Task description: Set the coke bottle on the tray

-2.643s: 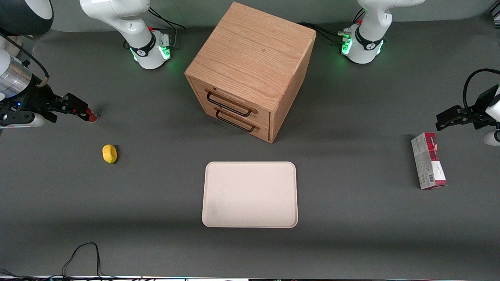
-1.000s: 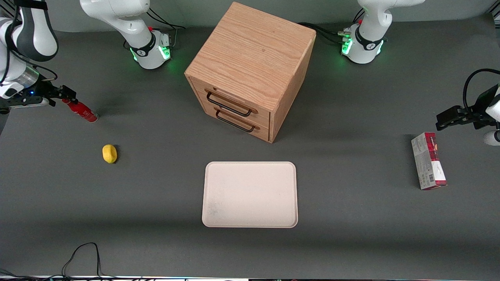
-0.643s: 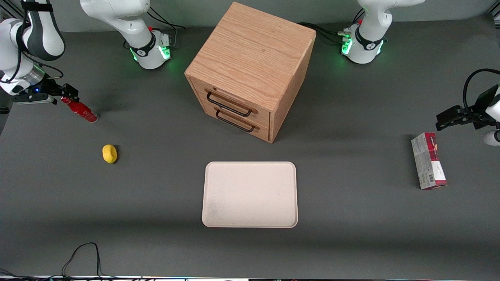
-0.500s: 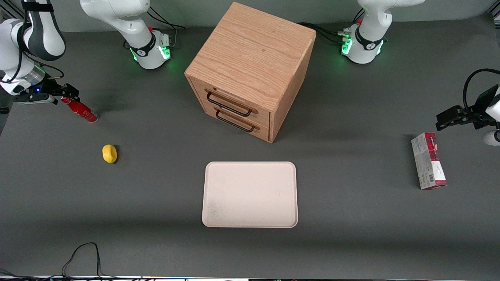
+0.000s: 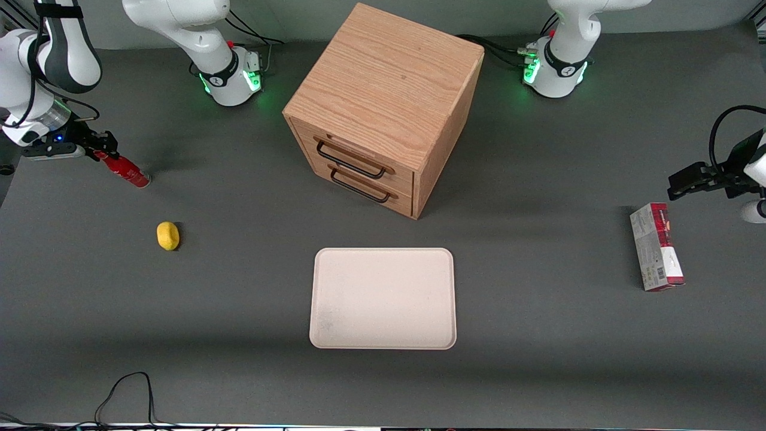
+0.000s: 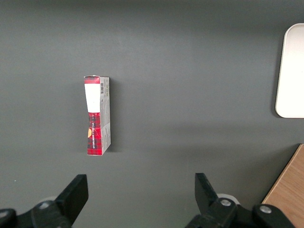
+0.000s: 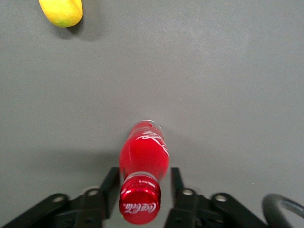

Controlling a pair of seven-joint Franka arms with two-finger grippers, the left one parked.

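In the front view your gripper (image 5: 99, 148) sits at the working arm's end of the table (image 5: 239, 287), right at the cap end of the coke bottle (image 5: 124, 170). The bottle's base seems to rest on the table, and its neck runs up into the gripper. Nearer the camera than the bottle lies a small yellow lump (image 5: 168, 235). The tray (image 5: 383, 298) lies bare at mid-table, in front of the wooden cabinet (image 5: 383, 102) and nearer the camera than it, well apart from the bottle. A red-and-grey carton (image 5: 656, 246) lies toward the parked arm's end.

In the left wrist view you get only the carton (image 6: 97, 115), one rounded edge of the tray (image 6: 290, 71) and a corner of the cabinet (image 6: 287, 190); nothing there touches your work.

In the right wrist view the coke bottle (image 7: 142, 166) stands between the jaws, red cap toward the camera. The two dark fingers (image 7: 110, 183) flank the neck closely on either side, but whether they are clenched on it or just short of touching, I cannot tell. The yellow lump (image 7: 61, 11) lies apart from the bottle on the table (image 7: 228, 71).

You look to be at the grasp step, with the carry not yet begun. Next you need a firm pinch on the neck, a straight lift so the base clears the table, then a long sweep toward the tray, clear of the lump, and a gentle upright set-down inside the rim
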